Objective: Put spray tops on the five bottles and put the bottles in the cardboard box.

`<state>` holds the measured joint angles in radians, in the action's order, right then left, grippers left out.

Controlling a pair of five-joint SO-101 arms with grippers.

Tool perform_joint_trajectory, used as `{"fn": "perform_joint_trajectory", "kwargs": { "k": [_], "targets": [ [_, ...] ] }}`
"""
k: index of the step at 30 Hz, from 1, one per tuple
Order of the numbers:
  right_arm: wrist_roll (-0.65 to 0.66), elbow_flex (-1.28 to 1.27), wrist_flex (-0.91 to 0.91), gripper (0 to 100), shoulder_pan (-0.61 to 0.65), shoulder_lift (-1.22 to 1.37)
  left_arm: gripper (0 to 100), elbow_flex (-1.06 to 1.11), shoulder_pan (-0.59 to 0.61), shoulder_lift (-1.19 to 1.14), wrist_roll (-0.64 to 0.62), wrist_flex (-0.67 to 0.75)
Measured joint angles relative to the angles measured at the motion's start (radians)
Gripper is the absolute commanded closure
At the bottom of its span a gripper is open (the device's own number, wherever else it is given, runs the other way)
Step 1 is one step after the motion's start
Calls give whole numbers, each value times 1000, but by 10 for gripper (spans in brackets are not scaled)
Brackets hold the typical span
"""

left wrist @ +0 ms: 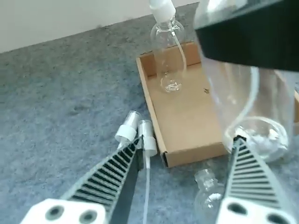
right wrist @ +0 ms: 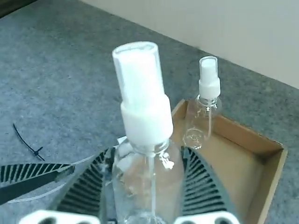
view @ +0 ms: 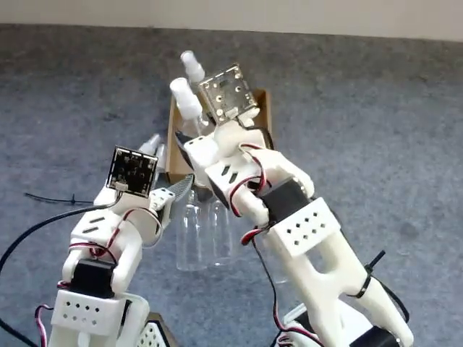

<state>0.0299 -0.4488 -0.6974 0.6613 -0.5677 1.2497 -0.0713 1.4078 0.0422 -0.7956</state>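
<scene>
Several clear bottles (view: 195, 242) lie part-hidden beneath the arms; cardboard box (left wrist: 187, 116) holds one capped bottle (left wrist: 168, 51) at its far end, right gripper (right wrist: 147, 156) clamps a second bottle (right wrist: 145, 186) above it, left gripper (left wrist: 187, 142) gapes empty.

Soft, even light, faint shadows on the carpet (view: 376, 108), small glints on the bottle (right wrist: 142, 179).

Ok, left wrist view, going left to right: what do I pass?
Loose white spray tops on the grey carpet → clear capped plastic bottle standing in the brown cardboard box → nearer clear plastic bottle.
</scene>
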Motion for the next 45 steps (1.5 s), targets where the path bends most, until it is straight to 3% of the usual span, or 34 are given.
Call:
{"fn": "perform_joint_trajectory", "kwargs": {
  "k": [27,39,41,45],
  "targets": [
    [-63,0,6,995,-9,0,729,-5,-26,0,0,12],
    [-63,0,-31,995,-12,0,730,6,29,2,0,66],
    [-26,0,-31,995,-12,0,730,6,29,2,0,66],
    [176,-2,-31,995,-25,0,730,6,29,2,0,66]
  ]
}}
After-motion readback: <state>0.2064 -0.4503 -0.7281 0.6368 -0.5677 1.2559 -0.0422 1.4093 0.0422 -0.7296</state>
